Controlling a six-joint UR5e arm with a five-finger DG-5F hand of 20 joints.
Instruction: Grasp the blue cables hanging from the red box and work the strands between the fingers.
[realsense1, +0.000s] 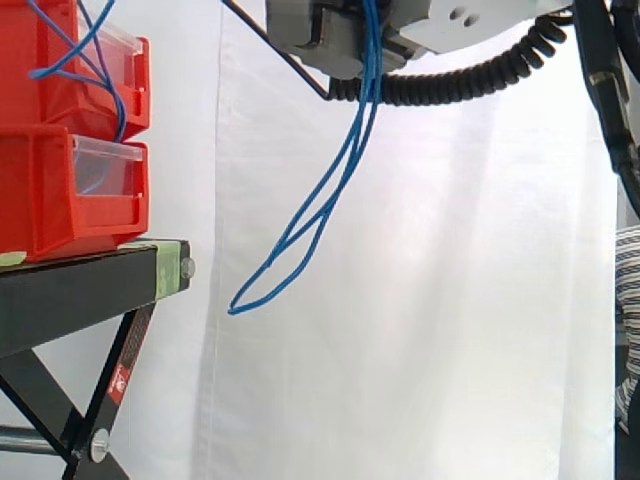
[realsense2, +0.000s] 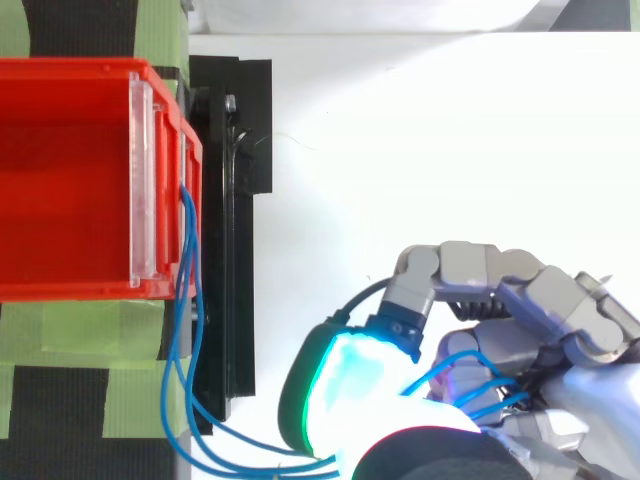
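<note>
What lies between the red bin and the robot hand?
In the top view, blue cables run from the red bin past the black stand to the robot hand.

Up at 12 o'clock in the side view the hand (realsense1: 310, 30) is sliced off by the top edge, so where it holds the blue cables (realsense1: 371, 70) stays hidden. At 9 o'clock the red bins (realsense1: 60, 190) run off the left edge, and at 3 o'clock a strip of striped cloth (realsense1: 628, 320) shows too little to identify. From above, at 5 o'clock, the hand runs off the bottom and right edges, its glowing pad (realsense2: 350, 400) covering the strands' path into the curled fingers (realsense2: 480, 265).
</note>
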